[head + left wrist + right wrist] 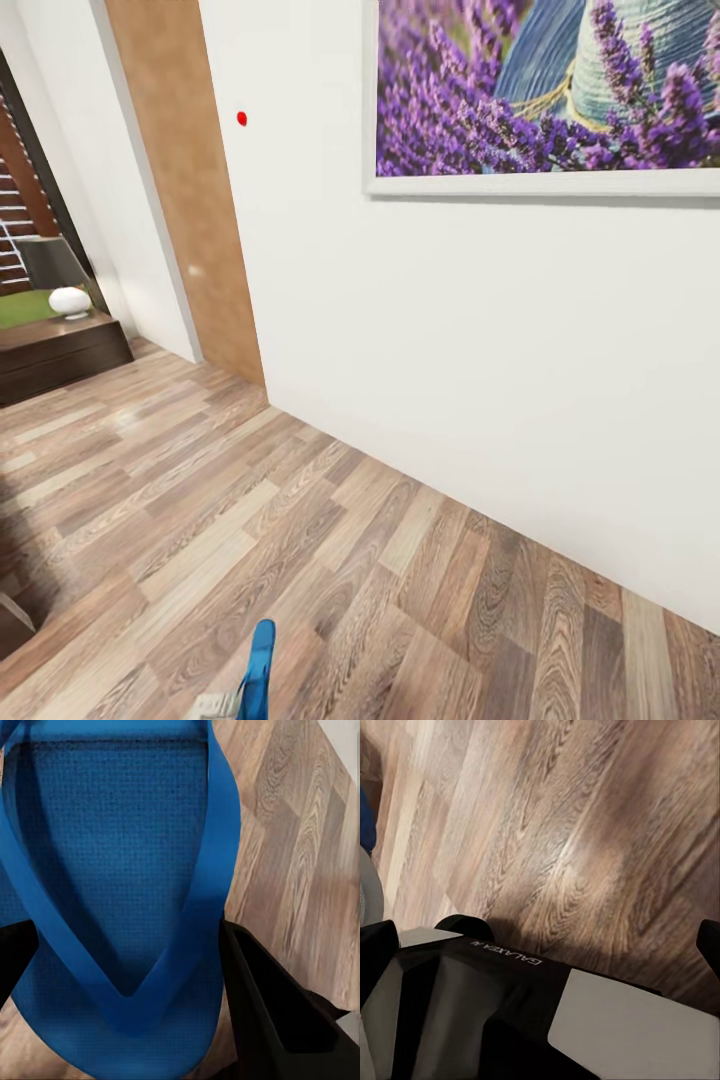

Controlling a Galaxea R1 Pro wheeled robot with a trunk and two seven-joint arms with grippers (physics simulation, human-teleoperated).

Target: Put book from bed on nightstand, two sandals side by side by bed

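Note:
One bright blue sandal [260,668] pokes up at the bottom edge of the head view, above the wooden floor [300,520]. In the left wrist view the same sandal [112,870] lies sole and straps toward the camera, and my left gripper [127,975] is shut on it, its black fingers [277,1005] pressing on either side. My right gripper [540,952] hangs open over the floor with nothing between its fingertips [375,956]. The other sandal, the book and the bed are out of view.
A white wall [480,350] with a framed lavender picture [550,90] runs along the right. Beside it is a brown door panel [185,180]. A low dark brown nightstand [60,350] with a white round object [70,300] stands far left. The robot's own body [510,1012] sits under the right gripper.

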